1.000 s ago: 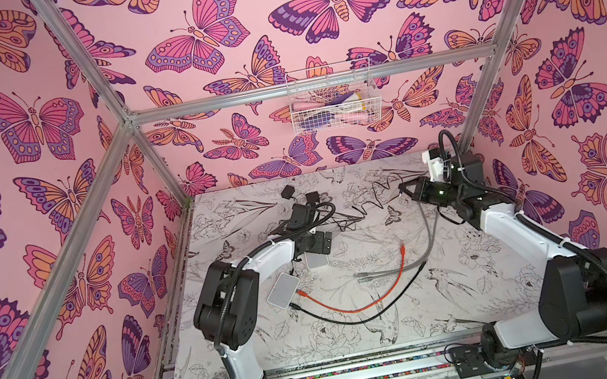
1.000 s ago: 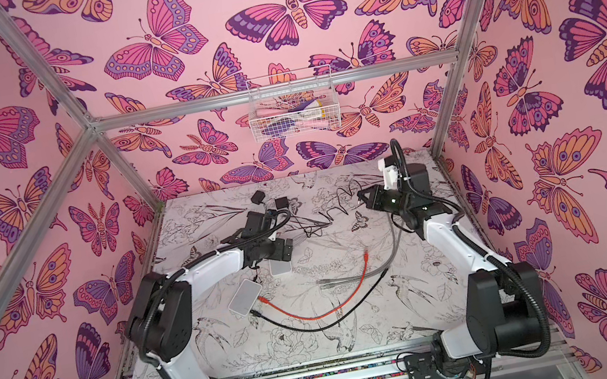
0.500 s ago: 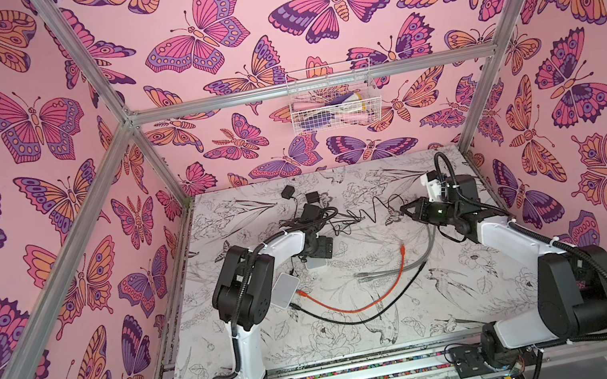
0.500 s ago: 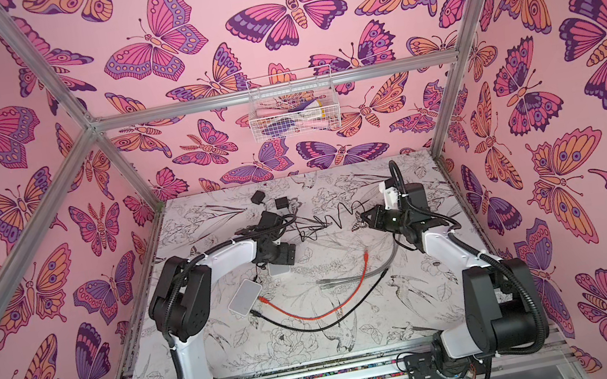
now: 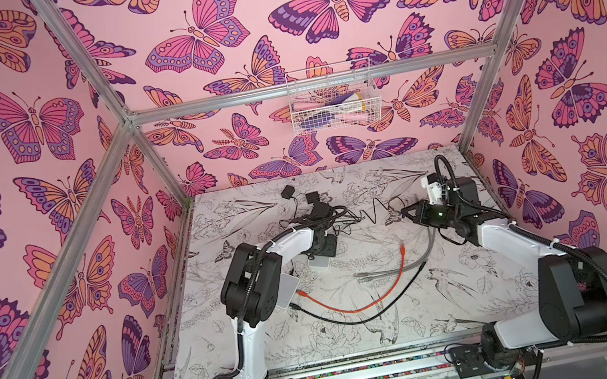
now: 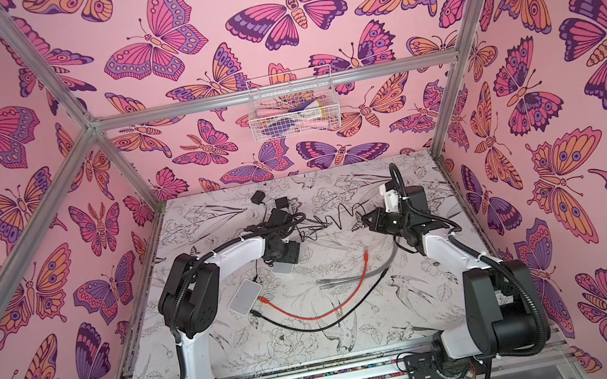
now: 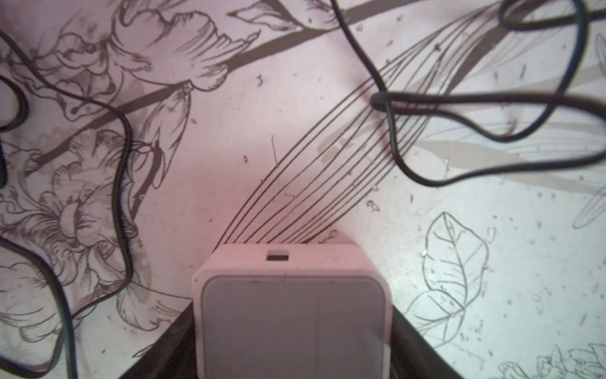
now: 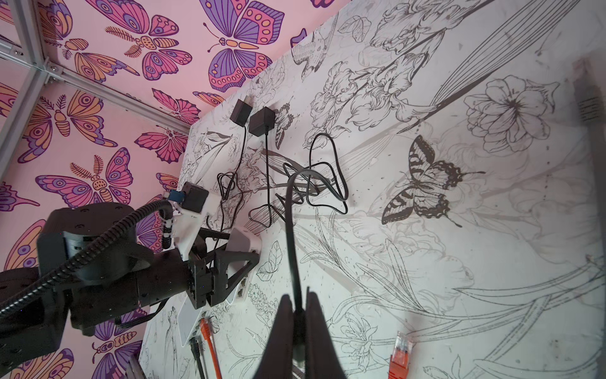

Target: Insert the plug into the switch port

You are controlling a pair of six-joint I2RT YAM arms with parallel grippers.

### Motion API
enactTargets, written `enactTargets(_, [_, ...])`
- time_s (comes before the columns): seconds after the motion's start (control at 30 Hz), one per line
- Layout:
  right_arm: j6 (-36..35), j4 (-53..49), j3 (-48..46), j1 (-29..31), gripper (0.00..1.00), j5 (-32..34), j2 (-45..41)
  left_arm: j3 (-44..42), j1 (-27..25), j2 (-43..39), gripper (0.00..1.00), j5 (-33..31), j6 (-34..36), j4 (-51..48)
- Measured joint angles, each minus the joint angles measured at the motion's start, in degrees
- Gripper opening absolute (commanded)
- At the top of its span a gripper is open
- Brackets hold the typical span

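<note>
A small white switch (image 7: 292,315) lies on the flower-print table and shows a small port (image 7: 278,255) on its far face. My left gripper (image 7: 292,311) is shut on the switch, with a black finger against each side. Both top views show this gripper (image 5: 319,253) over the switch (image 6: 283,269) at mid-left. My right gripper (image 8: 296,297) is shut on a thin black cable (image 8: 290,210) just above its end. The plug is mostly hidden between the fingers. In both top views the right gripper (image 5: 407,211) hovers to the right of the switch, apart from it.
A larger white switch (image 5: 290,290) lies nearer the front, with an orange cable (image 5: 356,307) and a black cable (image 5: 358,321) plugged in. A grey cable (image 5: 399,266) lies at centre-right. Two black power adapters (image 5: 287,192) (image 5: 313,198) and tangled leads sit behind the left gripper. A wire basket (image 5: 333,103) hangs on the back wall.
The left gripper's jaws have narrowed onto the small switch and its arm has moved down. The right gripper has come down and toward the middle with the black cable.
</note>
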Motion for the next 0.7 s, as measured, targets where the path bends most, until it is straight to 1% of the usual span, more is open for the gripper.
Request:
enactTargets(0.07, [-0.02,0.81,-0.31,0.00,0.00,-0.55,-0.48,-1.68,0.00,-1.70,0.00,1.42,0.96,-0.11])
enactTargets(0.13, [-0.02,1.40,-0.57,0.00,0.00,-1.20,-1.01,-4.15,0.00,-5.07,0.00,2.58,1.88,-0.15])
enactTargets(0.2, [0.00,1.99,-0.61,0.00,0.00,-2.19,-1.33,-6.43,0.00,-9.62,0.00,3.72,2.71,0.31])
enactTargets(0.3, [0.42,3.32,-0.70,0.00,0.00,-4.35,-1.81,-10.29,0.00,-19.80,0.00,6.03,3.72,3.02])
enactTargets(0.43, [2.93,7.76,-2.23,0.00,0.00,-7.85,-2.69,-16.81,0.00,-34.56,0.00,10.88,4.66,11.54])
enactTargets(0.47, [3.85,9.09,-2.71,0.00,0.00,-8.68,-2.73,-18.36,0.00,-37.00,0.00,11.76,4.81,13.44])
enactTargets(0.57, [7.26,14.03,-4.61,0.02,0.00,-11.65,-2.73,-26.99,-0.02,-47.91,0.00,15.15,5.03,21.24])
enactTargets(0.7, [11.80,20.83,-6.21,1.20,0.00,-14.51,-2.64,-36.83,0.00,-58.95,0.00,19.12,5.25,30.53])
